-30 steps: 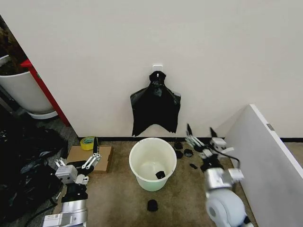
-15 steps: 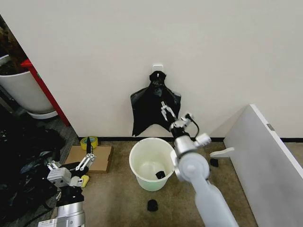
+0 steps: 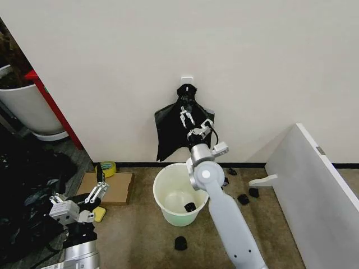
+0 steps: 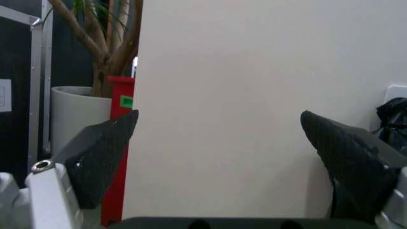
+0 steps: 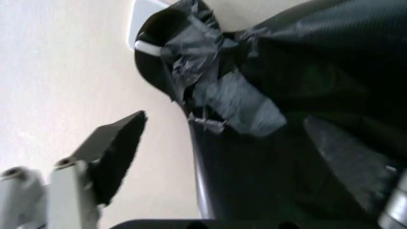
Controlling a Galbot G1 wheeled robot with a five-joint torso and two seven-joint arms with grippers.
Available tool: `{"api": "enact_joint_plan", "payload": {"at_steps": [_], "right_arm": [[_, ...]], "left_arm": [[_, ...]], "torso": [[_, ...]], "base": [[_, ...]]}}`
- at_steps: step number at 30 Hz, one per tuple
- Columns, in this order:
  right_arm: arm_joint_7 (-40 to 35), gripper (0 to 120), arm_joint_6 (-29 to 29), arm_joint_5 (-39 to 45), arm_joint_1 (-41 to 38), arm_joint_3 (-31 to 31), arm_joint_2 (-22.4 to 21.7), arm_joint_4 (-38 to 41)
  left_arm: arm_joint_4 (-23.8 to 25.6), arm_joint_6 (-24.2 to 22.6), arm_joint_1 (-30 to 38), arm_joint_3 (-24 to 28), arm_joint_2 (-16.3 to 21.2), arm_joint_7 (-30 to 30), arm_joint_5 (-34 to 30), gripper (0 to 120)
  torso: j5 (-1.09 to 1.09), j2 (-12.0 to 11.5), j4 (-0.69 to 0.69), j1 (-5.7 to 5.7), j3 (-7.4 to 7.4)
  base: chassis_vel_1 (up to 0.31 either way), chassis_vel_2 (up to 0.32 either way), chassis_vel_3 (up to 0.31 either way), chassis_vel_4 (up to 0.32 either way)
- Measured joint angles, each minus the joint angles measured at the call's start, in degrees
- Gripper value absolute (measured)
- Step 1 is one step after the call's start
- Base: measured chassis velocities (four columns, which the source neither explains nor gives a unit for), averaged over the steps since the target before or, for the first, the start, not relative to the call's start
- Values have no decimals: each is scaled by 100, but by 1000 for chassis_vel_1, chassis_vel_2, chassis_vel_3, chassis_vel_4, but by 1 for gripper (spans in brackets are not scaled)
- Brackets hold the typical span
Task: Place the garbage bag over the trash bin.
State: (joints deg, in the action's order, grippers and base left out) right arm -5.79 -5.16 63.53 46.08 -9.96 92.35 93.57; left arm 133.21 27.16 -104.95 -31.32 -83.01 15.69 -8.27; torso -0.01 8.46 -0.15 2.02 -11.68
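- We record one black bag (image 3: 184, 130) hanging flat on the wall from a white hook (image 3: 187, 81), tied at its top; its long axis runs vertical, knot up, ragged lower edge down toward the floor. The right wrist view shows the knot (image 5: 184, 52) crumpled around the hook's peg.
- We record one trash bin (image 3: 180, 193), white, round, upright on the carpet directly below the bag, mouth up, unlined. One small dark object (image 3: 190, 207) lies on its bottom.
- Right gripper (image 3: 187, 114): raised in front of the hanging bag, just below the knot, fingers pointing about level toward the bag. We see the fingers spread apart with nothing between them.
- Left gripper (image 3: 101, 182): raised at the robot's left, over the floor near the cardboard piece (image 3: 115, 188), well apart from the bin. Its fingers stand wide and hold nothing.
- One roll of yellow-green tape (image 3: 104, 168) beside the cardboard.
- One white planter pot (image 3: 25, 109) at the far left.
- We count several small black bits (image 3: 180, 242) scattered on the carpet around the bin.
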Motion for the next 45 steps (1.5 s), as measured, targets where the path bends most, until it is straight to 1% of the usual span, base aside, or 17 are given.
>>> {"api": "enact_joint_plan", "payload": {"at_steps": [5,6,7,9,12,13,14,16,19,20,22,23,30,33,41,42,45], "right_arm": [[84,66,-33,-80,-5,-12,-6,-85],[84,66,-33,-80,-5,-12,-6,-85],[102,60,-48,-88,-5,-21,-8,-106],[137,53,-76,-97,-5,-37,-10,-126],[258,39,-165,-103,-6,-58,-13,-154],[291,36,-193,-103,-6,-58,-14,-159],[291,36,-193,-103,-6,-58,-14,-159],[428,26,-288,-99,0,-55,-16,-164],[488,17,-329,-114,10,-25,-17,-163],[506,10,-342,-131,13,-9,-17,-159],[513,9,-347,-139,16,-2,-18,-158],[521,2,-355,-167,31,16,-18,-148],[529,0,-372,-397,275,153,-20,30],[523,0,-363,-670,585,341,-137,216],[657,0,-414,-1380,1296,716,-786,648],[906,0,-517,-1627,1501,759,-1013,682],[1433,0,-695,-1900,1694,758,-1229,653]], "left_arm": [[5,17,-4,6,-8,9,12,100],[5,17,-4,6,-8,9,12,100],[-1,20,5,14,-13,9,16,100],[-23,20,15,22,-15,9,18,100],[-55,21,31,25,-10,9,18,100],[-60,21,35,25,-6,9,17,100],[-60,21,35,25,-6,9,17,100],[-97,21,57,21,21,12,2,100],[-132,20,79,19,41,15,-11,100],[-145,19,87,19,49,15,-16,100],[-154,19,91,19,55,15,-20,100],[-176,17,103,18,71,17,-30,100],[-221,14,140,-5,130,35,-92,100],[-226,9,171,-14,164,48,-141,100],[-285,2,262,-10,191,76,-209,100],[-285,-7,283,-7,195,78,-235,100],[-261,-20,293,-19,217,78,-284,100]], "torso": [[0,0,1,0,0],[0,0,1,0,0],[1,0,0,0,0],[1,0,0,0,0],[1,0,0,0,1],[1,0,0,0,1],[1,0,0,0,1],[1,0,0,0,1],[1,0,0,-1,1],[0,0,1,-1,1],[0,0,1,-1,1],[0,0,1,-1,1],[0,0,1,-1,1],[1,1,2,-1,1],[1,1,1,-1,1],[2,1,1,-1,1],[1,1,0,-1,1]], "base": [[0,0,0,0],[0,0,0,0],[0,0,0,0],[0,0,0,0],[0,0,0,0],[0,0,0,0],[0,0,0,0],[0,0,0,0],[0,0,0,0],[0,0,0,0],[0,0,0,0],[0,0,0,0],[0,0,0,0],[0,0,0,0],[0,0,0,0],[0,0,0,0],[0,0,0,0]]}}
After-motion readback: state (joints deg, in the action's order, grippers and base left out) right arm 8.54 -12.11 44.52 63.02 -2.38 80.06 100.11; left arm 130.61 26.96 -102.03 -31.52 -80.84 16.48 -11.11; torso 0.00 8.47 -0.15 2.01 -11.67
